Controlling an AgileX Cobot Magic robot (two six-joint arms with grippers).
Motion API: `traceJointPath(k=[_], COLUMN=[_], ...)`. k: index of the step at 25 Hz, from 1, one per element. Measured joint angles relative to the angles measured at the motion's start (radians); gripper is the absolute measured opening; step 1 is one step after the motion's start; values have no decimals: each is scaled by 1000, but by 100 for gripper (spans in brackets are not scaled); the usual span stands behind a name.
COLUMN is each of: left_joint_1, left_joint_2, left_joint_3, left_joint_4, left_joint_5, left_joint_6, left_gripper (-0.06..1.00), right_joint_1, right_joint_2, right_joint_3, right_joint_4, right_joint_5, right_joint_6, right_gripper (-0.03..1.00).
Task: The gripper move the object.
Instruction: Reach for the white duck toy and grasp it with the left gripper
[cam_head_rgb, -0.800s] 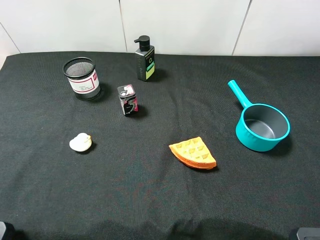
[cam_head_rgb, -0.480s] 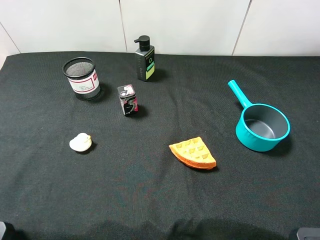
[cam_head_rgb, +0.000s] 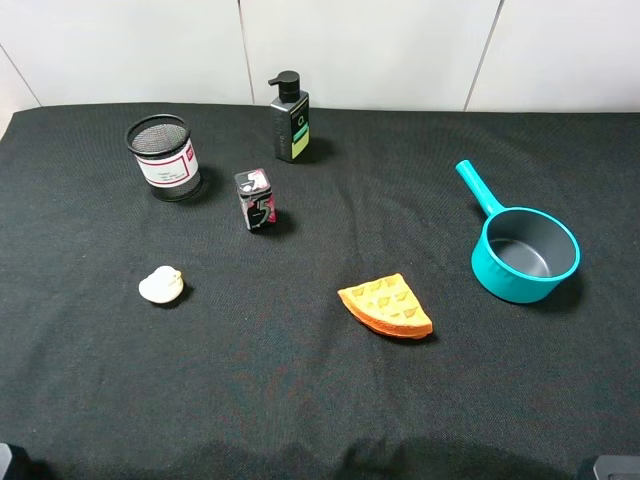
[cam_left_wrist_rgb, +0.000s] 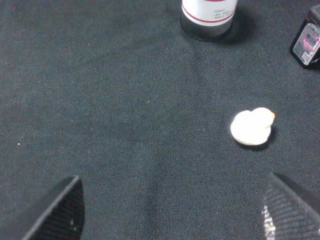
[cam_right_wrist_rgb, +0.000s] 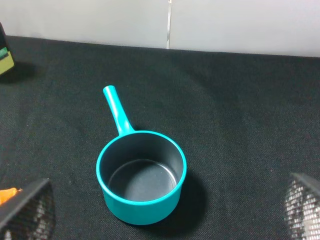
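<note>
Black cloth (cam_head_rgb: 300, 400), duck toy (cam_head_rgb: 161, 286), beak pointing right

Left gripper (cam_left_wrist_rgb: 172, 202), right gripper (cam_right_wrist_rgb: 170, 202): jaws spread.

Table (cam_head_rgb: 300, 400) layout: pump bottle (cam_head_rgb: 290, 118) back centre, mesh pen cup (cam_head_rgb: 162, 157) back left, small carton (cam_head_rgb: 256, 200) just in front between them, duck toy (cam_head_rgb: 161, 286) front left, waffle wedge (cam_head_rgb: 386, 306) front centre, saucepan (cam_head_rgb: 525, 255) right, handle pointing back-left.

— The black woven cloth (cam_head_rgb: 300, 400) looks matt and coarse.
— The teal round saucepan (cam_head_rgb: 508, 286) seems smooth, faintly glossy plastic; the black wire-mesh cup (cam_head_rgb: 158, 138) looks metal; the small white duck toy (cam_head_rgb: 161, 286), smooth.
</note>
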Motion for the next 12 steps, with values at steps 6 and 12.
traceJointPath(k=[6,12], left_joint_1=[0,0], left_joint_2=[0,0], left_joint_3=[0,0], left_joint_4=[0,0], left_joint_5=[0,0], left_joint_6=[0,0], left_gripper=[76,76], right_joint_1=[0,0], right_joint_2=[0,0], right_joint_3=[0,0], right_joint_4=[0,0], right_joint_5=[0,0], right_joint_6=[0,0], right_gripper=[69,69])
